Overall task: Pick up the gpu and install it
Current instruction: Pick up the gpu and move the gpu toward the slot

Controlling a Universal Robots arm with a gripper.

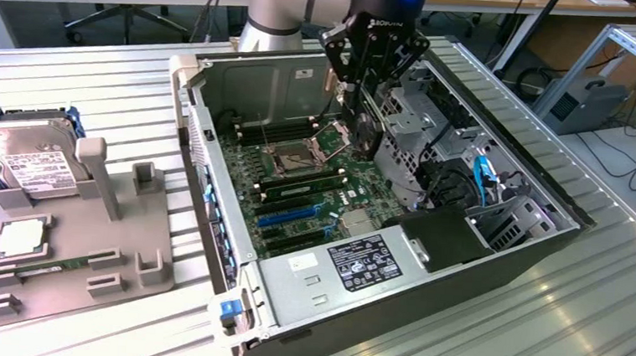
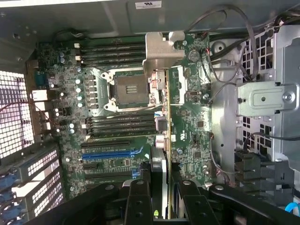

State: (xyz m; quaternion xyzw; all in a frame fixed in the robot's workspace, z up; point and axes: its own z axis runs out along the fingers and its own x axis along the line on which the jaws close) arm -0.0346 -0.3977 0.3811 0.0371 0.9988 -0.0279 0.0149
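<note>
Little text is being shown clearly enough to be read. A short white brand mark (image 1: 388, 22), ROBOTIQ, is being carried on the end effector (image 1: 354, 95). Fine print is being displayed on the power supply label (image 1: 362, 263), at the case's (image 1: 260, 80) six o'clock, on the hard drive label (image 1: 32, 171), at the worktop's (image 1: 576, 330) nine o'clock, and on a white sticker (image 2: 148, 4).

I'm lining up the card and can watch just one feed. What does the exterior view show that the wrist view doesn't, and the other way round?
The exterior view adds the grey holder tray beside the case, with the hard drive in it, and the power supply. The wrist view adds the gpu seen edge-on, with its silver bracket at the far end. Both show the pincer shut on the gpu above the motherboard, the CPU socket and the blue slot.
</note>
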